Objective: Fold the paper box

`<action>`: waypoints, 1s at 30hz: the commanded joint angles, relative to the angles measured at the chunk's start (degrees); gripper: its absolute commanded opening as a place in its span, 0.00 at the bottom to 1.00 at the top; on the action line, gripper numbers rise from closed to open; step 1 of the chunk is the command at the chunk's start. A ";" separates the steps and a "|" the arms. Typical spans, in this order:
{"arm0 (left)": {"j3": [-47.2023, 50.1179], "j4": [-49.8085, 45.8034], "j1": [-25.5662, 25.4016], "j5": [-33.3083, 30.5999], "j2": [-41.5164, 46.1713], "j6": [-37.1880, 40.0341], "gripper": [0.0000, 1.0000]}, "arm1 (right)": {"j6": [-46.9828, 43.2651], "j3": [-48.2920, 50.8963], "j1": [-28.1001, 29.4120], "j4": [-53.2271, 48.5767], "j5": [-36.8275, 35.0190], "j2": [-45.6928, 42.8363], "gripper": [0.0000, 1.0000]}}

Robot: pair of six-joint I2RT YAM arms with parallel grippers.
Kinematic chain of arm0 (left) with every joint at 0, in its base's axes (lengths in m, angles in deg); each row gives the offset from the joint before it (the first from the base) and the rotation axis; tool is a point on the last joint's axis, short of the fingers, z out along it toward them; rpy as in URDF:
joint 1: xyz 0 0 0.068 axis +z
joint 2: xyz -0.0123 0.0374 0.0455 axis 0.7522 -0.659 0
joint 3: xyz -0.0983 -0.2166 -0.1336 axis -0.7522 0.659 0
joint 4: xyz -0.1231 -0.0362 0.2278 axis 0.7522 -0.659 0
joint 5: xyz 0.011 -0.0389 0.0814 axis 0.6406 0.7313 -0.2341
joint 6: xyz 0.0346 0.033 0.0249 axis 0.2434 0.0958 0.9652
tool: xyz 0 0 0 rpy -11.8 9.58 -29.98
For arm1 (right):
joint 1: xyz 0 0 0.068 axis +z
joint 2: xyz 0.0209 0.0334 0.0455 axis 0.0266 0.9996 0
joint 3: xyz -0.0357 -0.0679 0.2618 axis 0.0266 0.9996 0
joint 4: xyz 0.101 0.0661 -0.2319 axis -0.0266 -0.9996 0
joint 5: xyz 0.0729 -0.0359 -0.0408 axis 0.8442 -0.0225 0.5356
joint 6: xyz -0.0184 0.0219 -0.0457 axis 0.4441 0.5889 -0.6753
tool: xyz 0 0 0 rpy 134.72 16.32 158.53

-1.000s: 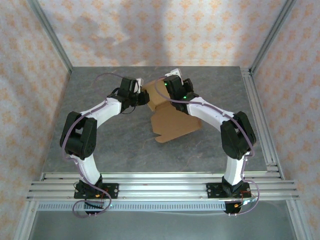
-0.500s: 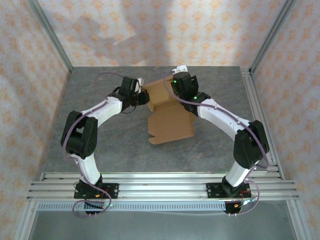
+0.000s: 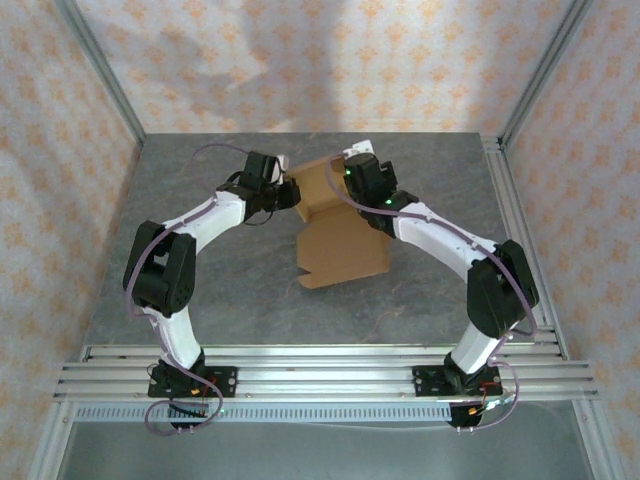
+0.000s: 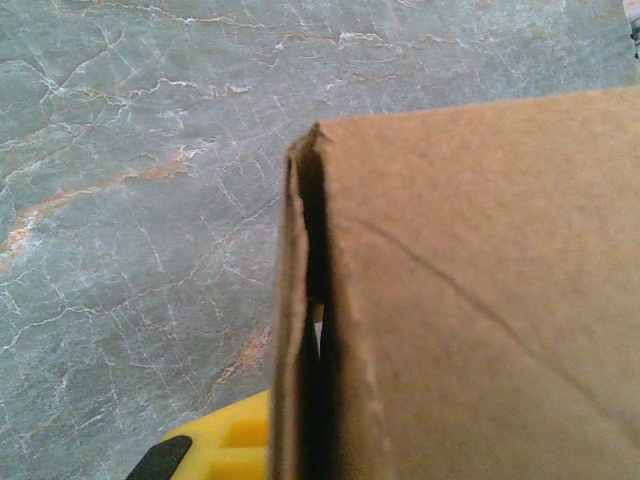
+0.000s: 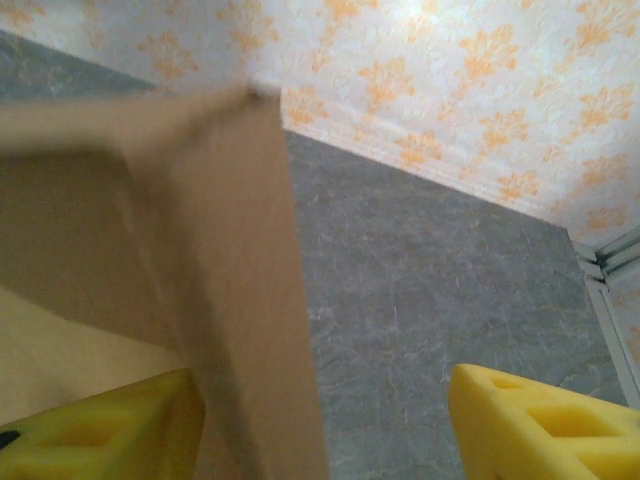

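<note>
Paper box (image 3: 340, 245): middle of surface (image 3: 200, 260), toward far edge; near panel flat, far part raised, partly folded.

Left gripper (image 3: 287, 192): jaws clamped on doubled wall (image 4: 305, 330) at box's far left corner.

Right gripper (image 5: 320, 430): jaws apart, straddling upright panel (image 5: 240, 300); right pad (image 5: 540, 425) clear of it, nothing held.

Risks:
- upright panel unheld, may spring back flat along crease
- single pinch at left, box may pivot or slide on smooth surface under push
- hard push may buckle panel off crease
- doubled wall gapes, may unfold if left grip slackens

one paper box (image 3: 345, 250), one left pincer (image 3: 288, 192), one right pincer (image 5: 320, 430)
</note>
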 commanded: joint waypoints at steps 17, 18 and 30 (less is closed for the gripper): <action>-1.59 -0.95 0.65 0.54 -0.59 -3.40 0.00 | -3.72 2.09 0.13 -1.89 -4.46 -0.42 0.00; -1.60 -1.06 0.73 0.47 -0.70 -3.44 0.00 | -3.55 1.96 0.23 -1.98 -4.24 -0.59 0.00; -1.60 -2.45 0.73 -0.96 -0.89 -3.16 0.00 | 2.14 3.15 -1.05 -0.14 4.61 -6.63 0.69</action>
